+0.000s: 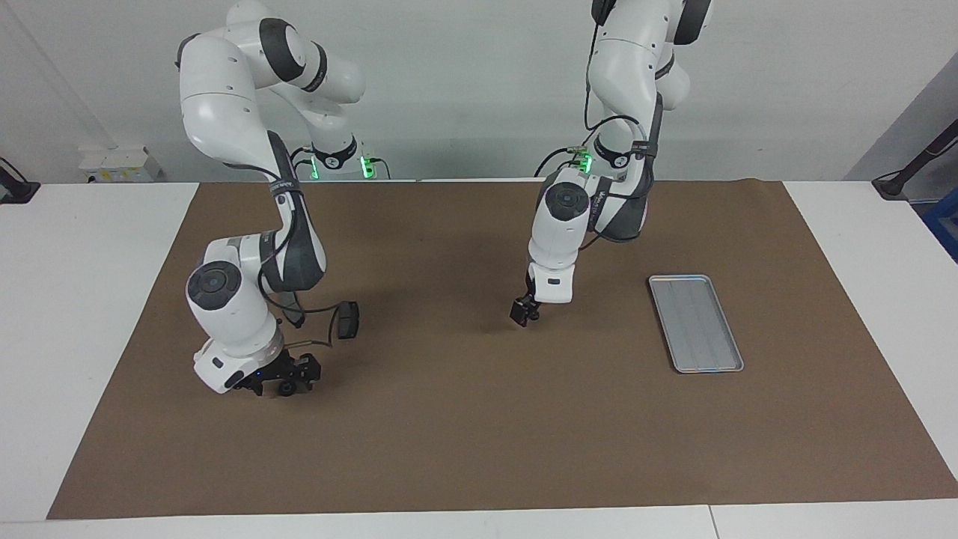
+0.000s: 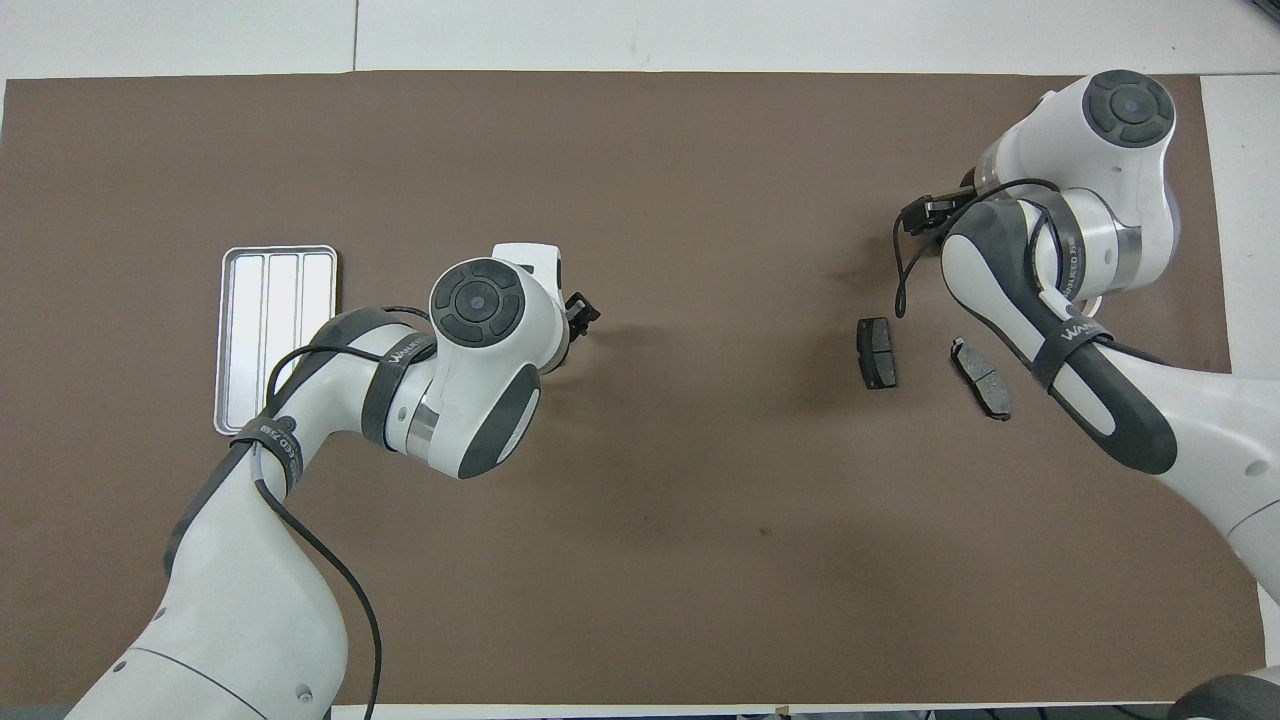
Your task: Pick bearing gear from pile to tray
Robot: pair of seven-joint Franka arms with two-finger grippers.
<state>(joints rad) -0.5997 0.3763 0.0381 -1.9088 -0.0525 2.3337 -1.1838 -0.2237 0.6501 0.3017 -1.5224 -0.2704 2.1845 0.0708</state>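
- Facing view: the right claw [image 1: 283, 380] sits low in the frame, down at the brown mat [image 1: 479, 419] on the table [image 1: 97, 299]. It stands wide about a small black round piece [image 1: 287, 388], seemingly the bearing gear. Whether it touches the piece I cannot tell.
- One dark brake pad [image 1: 347, 320] lies just above that claw in the frame, nearer to the robots.
- Mid-frame, the left claw [image 1: 524, 313] hangs close over another small black round piece. I cannot tell whether it is wide or narrow.
- The tray [image 1: 696, 323] lies flat on the mat toward the left arm's end, holding nothing.
- Overhead view: the tray [image 2: 275, 335] shows at mid-height, partly covered by the left arm.
- The left claw [image 2: 582, 312] peeks out past its wrist near the centre.
- Two brake pads [image 2: 877, 352] lie side by side beside the right arm, which shows its claw but covers the round piece there.
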